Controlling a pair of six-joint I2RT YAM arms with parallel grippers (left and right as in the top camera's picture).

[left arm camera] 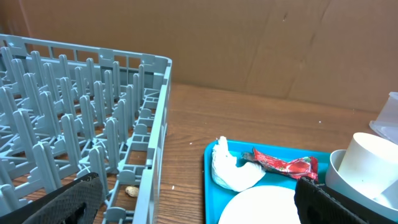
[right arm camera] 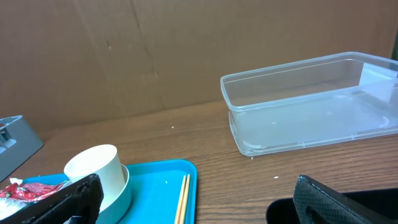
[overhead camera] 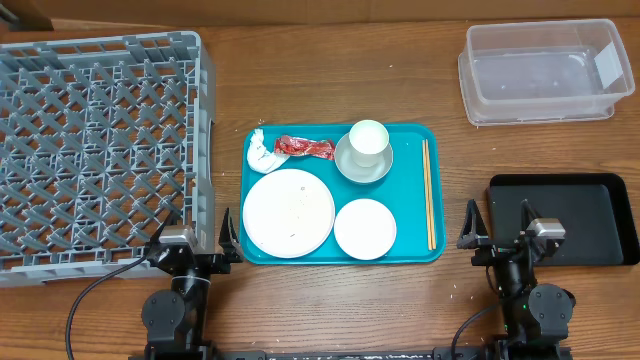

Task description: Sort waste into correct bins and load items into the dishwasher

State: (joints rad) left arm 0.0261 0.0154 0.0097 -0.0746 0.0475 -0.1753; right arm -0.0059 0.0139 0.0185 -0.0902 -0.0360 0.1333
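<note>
Two grippers, both spread wide and holding nothing. The left gripper (overhead camera: 197, 238) sits at the table's near edge. One grey dish rack (overhead camera: 100, 150) stands ahead and to its left, with the rack's near right corner just beside the left finger.

One teal tray (overhead camera: 415, 140) lies ahead and to the right of the left gripper, and ahead and to the left of the right gripper (overhead camera: 498, 230). It holds:
- one flat plate (overhead camera: 289, 212) speckled with crumbs, nearest the left gripper
- one crumpled napkin (overhead camera: 263, 152), beyond the plate
- one red wrapper (overhead camera: 303, 148), touching the napkin
- one smaller plate beside the first plate, and one bowl (overhead camera: 355, 170) farther off
- one cup (overhead camera: 368, 143), standing upright in the bowl
- two chopsticks (overhead camera: 429, 195), lying together along the tray's edge closest to the right gripper

One black tray (overhead camera: 590, 215) lies just ahead and to the right of the right gripper. One clear tub (overhead camera: 545, 72) with a white label stands well beyond it.
</note>
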